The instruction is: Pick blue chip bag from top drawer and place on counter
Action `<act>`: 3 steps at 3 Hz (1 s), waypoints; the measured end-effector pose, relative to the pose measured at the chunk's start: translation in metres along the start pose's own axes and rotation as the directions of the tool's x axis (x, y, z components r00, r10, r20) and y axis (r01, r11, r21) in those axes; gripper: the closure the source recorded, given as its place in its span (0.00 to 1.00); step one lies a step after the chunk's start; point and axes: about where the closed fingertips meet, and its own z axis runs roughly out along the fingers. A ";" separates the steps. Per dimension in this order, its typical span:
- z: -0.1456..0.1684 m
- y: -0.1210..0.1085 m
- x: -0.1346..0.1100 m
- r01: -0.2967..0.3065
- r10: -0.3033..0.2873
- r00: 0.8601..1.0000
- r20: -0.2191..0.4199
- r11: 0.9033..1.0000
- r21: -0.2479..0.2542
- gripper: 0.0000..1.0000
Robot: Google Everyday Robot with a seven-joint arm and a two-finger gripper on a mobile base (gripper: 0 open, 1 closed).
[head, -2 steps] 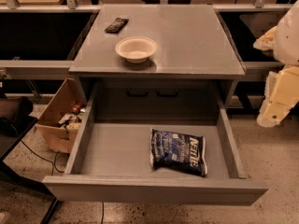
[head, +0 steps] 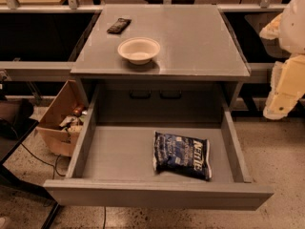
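Observation:
The blue chip bag (head: pixel 182 155) lies flat on the floor of the open top drawer (head: pixel 119 154), right of the middle and near the front panel. It is dark navy with white lettering. The counter (head: pixel 190 37) is the grey tabletop above the drawer. My gripper (head: pixel 277 108) hangs at the lower end of the cream-coloured arm at the right edge. It is outside the drawer, to the right of its side wall and well apart from the bag.
A white bowl (head: pixel 138 49) and a small black packet (head: pixel 118 26) sit on the counter's left half. A grey panel with two dark handles (head: pixel 155 94) is at the drawer's back. An open cardboard box (head: pixel 62 120) stands on the floor to the left.

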 end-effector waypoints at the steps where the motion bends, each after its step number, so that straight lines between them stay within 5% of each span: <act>1: 0.025 -0.001 -0.011 0.021 -0.021 1.000 -0.010 1.000 -0.009 0.00; 2: 0.142 0.025 -0.019 0.044 -0.049 0.998 -0.040 0.993 -0.106 0.00; 3: 0.217 0.039 -0.018 0.050 -0.060 0.996 -0.063 0.988 -0.149 0.00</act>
